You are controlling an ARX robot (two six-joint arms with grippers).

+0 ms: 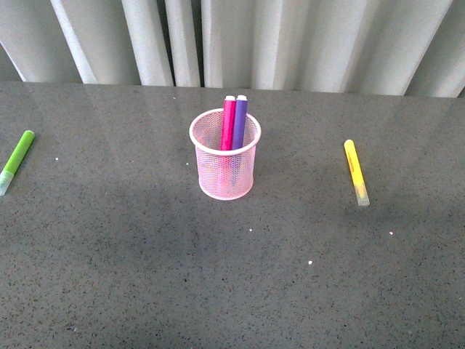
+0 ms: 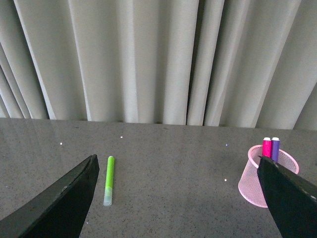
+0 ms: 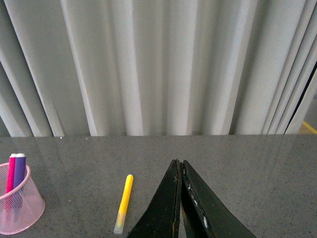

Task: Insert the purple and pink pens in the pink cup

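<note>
Pink cup (image 1: 225,169): stood upright near the middle of the grey table (image 1: 145,269), mesh wall pale pink, solid rim on top.
Pink pen (image 1: 229,123): stood inside the cup, leaning on the far rim at about 12 o'clock, its end poking above the rim.
Purple pen (image 1: 240,122): also inside the cup, touching the pink pen on its 3 o'clock side (the 2 ran nearly parallel).
Green marker (image 1: 16,160): lay flat on the table at the cup's 9 o'clock, well apart, clear cap toward the robot.
Yellow marker (image 1: 356,171): lay flat at the cup's 3 o'clock, well apart, cap end also nearer the robot.
Left gripper (image 2: 178,198): its 2 dark fingers (image 2: 64,198) were spread wide with nothing between them; it seemed to hang above the table, though the height was hard to judge.
Right gripper (image 3: 179,198): fingers pressed together, holding nothing.
Curtain (image 1: 290,36): pale pleats hung behind the table's far edge.
</note>
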